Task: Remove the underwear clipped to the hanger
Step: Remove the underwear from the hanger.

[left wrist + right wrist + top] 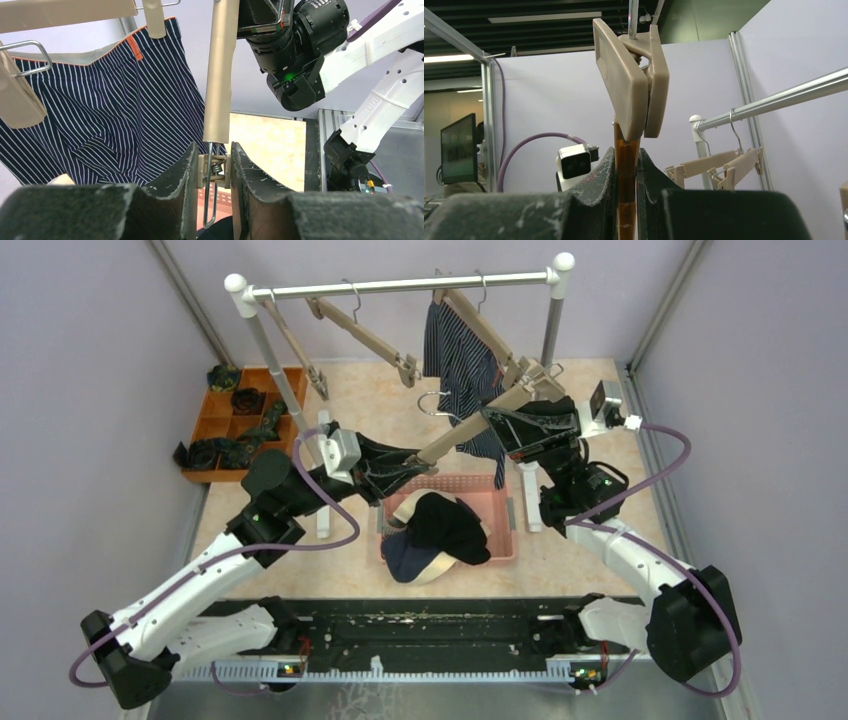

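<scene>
The navy white-striped underwear (458, 365) hangs from a wooden hanger on the rack; in the left wrist view (100, 105) a clip (152, 17) holds its orange-edged waistband. A second wooden hanger (470, 425) slants down between my grippers. My left gripper (418, 462) is shut on the spring clip (215, 170) at that hanger's lower end. My right gripper (497, 418) is shut on the same hanger's wooden bar just below a closed clip (634, 80). Black underwear (450, 525), navy underwear (403, 555) and a pale pair (432, 572) lie in the pink basket (503, 540).
The rack's rail (400, 285) carries two more bare hangers (365, 335) at the left. An orange tray (215, 405) with dark rolled bundles sits at the far left. Grey walls close in both sides. The arms' bases stand on the black rail (430, 630) at the near edge.
</scene>
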Robot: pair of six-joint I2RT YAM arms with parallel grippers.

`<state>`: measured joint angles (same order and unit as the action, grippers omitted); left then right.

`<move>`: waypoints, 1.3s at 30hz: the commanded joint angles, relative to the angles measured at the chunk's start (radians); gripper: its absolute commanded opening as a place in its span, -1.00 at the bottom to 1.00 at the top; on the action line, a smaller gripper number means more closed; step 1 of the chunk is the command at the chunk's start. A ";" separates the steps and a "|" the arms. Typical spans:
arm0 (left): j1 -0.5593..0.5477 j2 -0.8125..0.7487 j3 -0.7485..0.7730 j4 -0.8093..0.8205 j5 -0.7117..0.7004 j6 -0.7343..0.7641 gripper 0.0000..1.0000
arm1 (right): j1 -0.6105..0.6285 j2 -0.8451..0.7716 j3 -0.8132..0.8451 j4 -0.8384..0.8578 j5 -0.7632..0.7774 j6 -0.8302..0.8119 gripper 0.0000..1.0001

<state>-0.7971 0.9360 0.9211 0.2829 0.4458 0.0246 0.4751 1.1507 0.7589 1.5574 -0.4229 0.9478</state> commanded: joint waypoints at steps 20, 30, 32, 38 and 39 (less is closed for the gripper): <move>0.000 0.082 0.168 0.030 0.022 -0.045 0.36 | 0.024 -0.023 0.031 0.127 -0.023 0.008 -1.00; -0.001 0.096 0.150 0.038 0.038 -0.082 0.24 | 0.039 0.001 0.044 0.144 -0.014 -0.001 -1.00; -0.002 0.099 0.150 0.044 0.043 -0.089 0.25 | 0.046 0.010 0.048 0.152 -0.013 -0.005 -1.00; -0.002 0.110 0.144 0.059 0.058 -0.107 0.11 | 0.068 0.035 0.062 0.160 -0.010 -0.016 -1.00; -0.001 0.110 0.142 0.061 0.060 -0.110 0.01 | 0.070 0.038 0.064 0.161 -0.009 -0.016 -1.00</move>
<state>-0.7967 1.0435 1.0618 0.2962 0.4793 -0.0601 0.5282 1.1790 0.7616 1.5600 -0.4458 0.9428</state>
